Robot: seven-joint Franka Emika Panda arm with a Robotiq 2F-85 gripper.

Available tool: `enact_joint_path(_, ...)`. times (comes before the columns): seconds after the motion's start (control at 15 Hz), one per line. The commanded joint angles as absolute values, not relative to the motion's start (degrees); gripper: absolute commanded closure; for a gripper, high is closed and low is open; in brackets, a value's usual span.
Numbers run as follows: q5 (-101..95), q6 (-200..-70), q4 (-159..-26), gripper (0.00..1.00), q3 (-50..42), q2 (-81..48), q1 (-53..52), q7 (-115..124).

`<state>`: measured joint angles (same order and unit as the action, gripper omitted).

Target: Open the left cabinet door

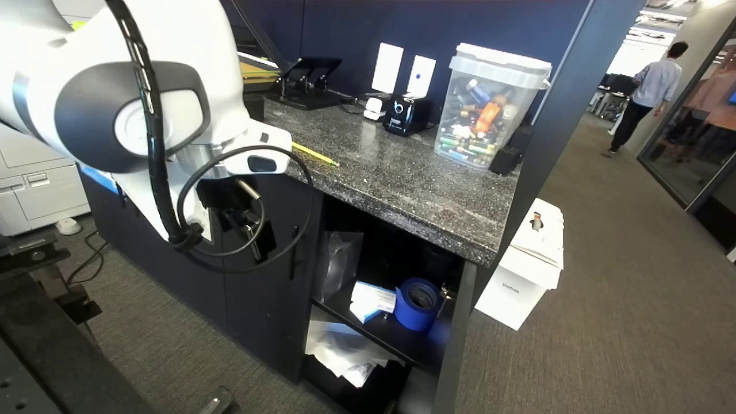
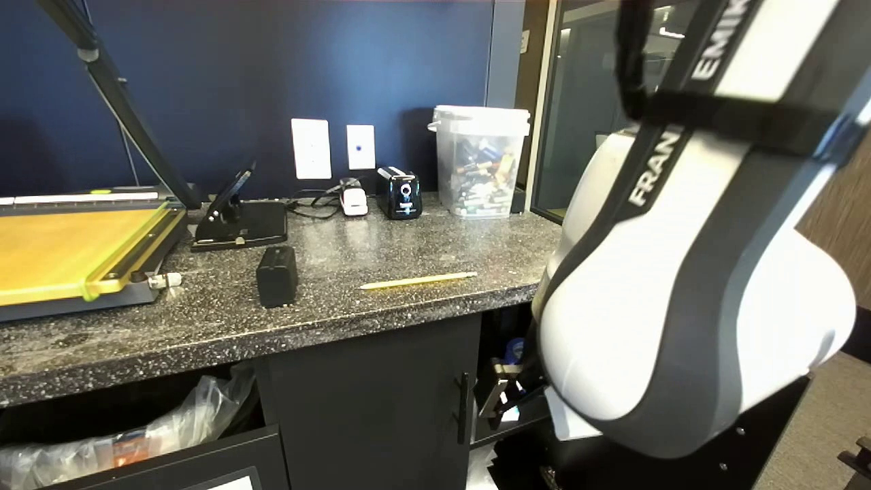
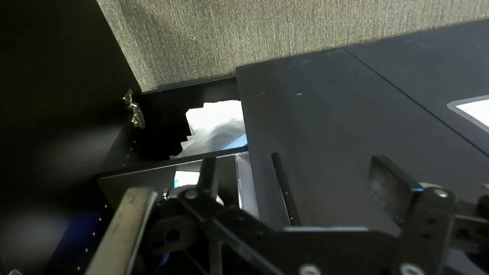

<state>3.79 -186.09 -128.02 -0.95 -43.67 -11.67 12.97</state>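
Verify the gripper (image 3: 293, 168) first: its fingers (image 3: 389, 187) stand wide apart and hold nothing. In the wrist view you see the black bar handle (image 3: 286, 194) across the gap between them. You cannot tell from this angle whether the handle sits inside the grasp or beyond the fingertips. In an exterior view, the handle (image 2: 464, 408) is upright and the gripper appears just beside it; no contact is evident.

Next, locate the left cabinet door (image 3: 344, 126). It is the plain matte-black panel that carries the handle, and it stands closed. Treat the approach as largely complete and the opening as not yet begun. Three steps appear to remain: bring the handle fully between the fingers, clamp it, and pull the door outward. Because the handle lies near the edge beside the exposed compartment, expect the hinges on the opposite edge and plan a curved pull.

Beside this door, the right cabinet door (image 3: 65, 76) stands swung out, exposing a shelf (image 1: 388, 337) with a roll of blue tape (image 1: 413, 317) on it. Do not count this toward the task; only the left door is specified.

Above and behind, the counter (image 1: 402, 167) carries a yellow pencil (image 2: 418, 280) near its front edge. You should not need to disturb it.
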Motion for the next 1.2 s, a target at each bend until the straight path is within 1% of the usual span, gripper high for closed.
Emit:
enact_joint_path(0.0,7.8,-192.4,-120.0,0.0,-3.2,-53.6,-15.5,13.6)
enact_joint_path(0.27,11.9,-198.4,-115.4,0.0,-5.0,-60.7,-19.3,13.1)
enact_joint_path(0.53,16.8,-203.9,-112.3,0.0,-7.4,-64.8,-23.2,12.1)
enact_joint_path(1.13,23.9,-201.5,-105.9,0.0,-12.1,-67.1,-28.6,12.3)
